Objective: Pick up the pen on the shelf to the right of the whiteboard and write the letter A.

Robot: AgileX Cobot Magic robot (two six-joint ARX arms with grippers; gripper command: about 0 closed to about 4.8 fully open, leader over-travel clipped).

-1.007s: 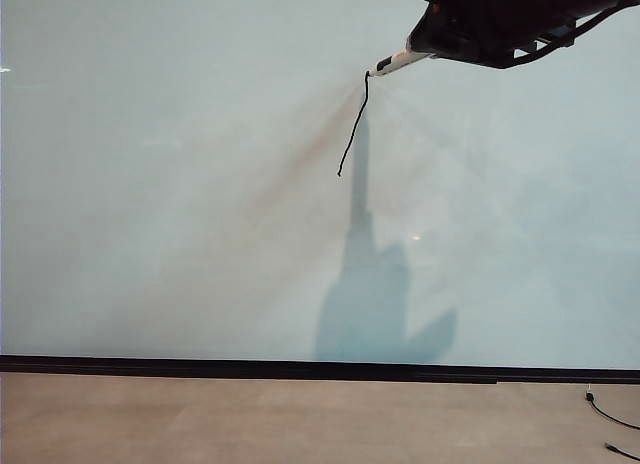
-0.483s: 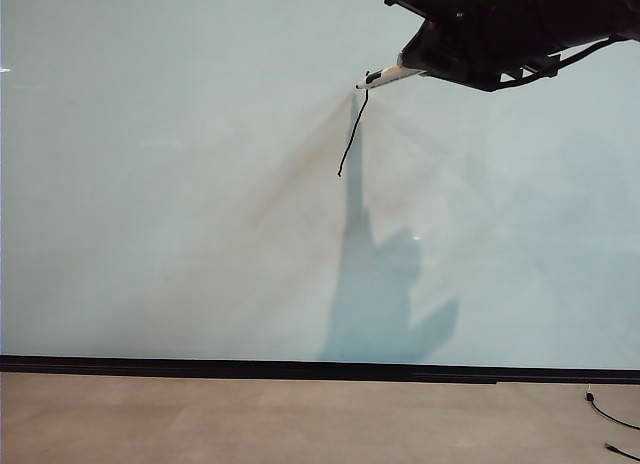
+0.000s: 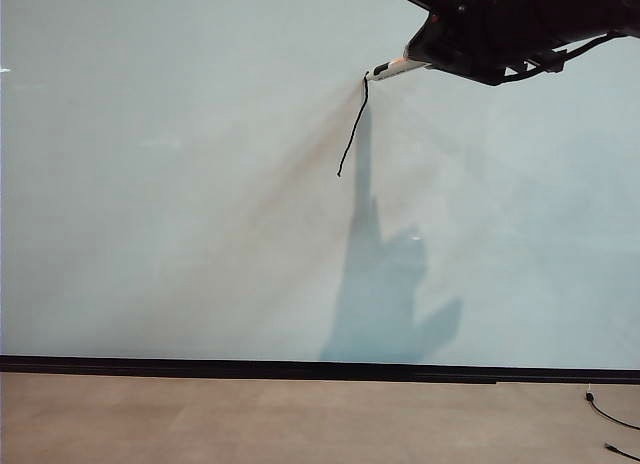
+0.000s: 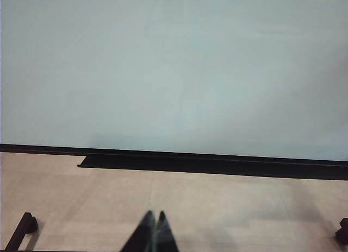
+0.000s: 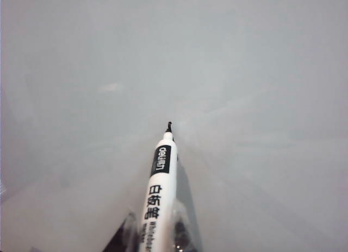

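Right gripper clamps slim white black-tipped pen, tip at top of single black stroke on glossy pale whiteboard, likely poised for second leg. Left gripper, jaws together, idles below whiteboard.

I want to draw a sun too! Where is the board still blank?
The whiteboard is bare all along its left half, and low down between the black stroke and the black strip. It is crowded up top on the right, where the right tool holds the pen at the stroke's upper end.
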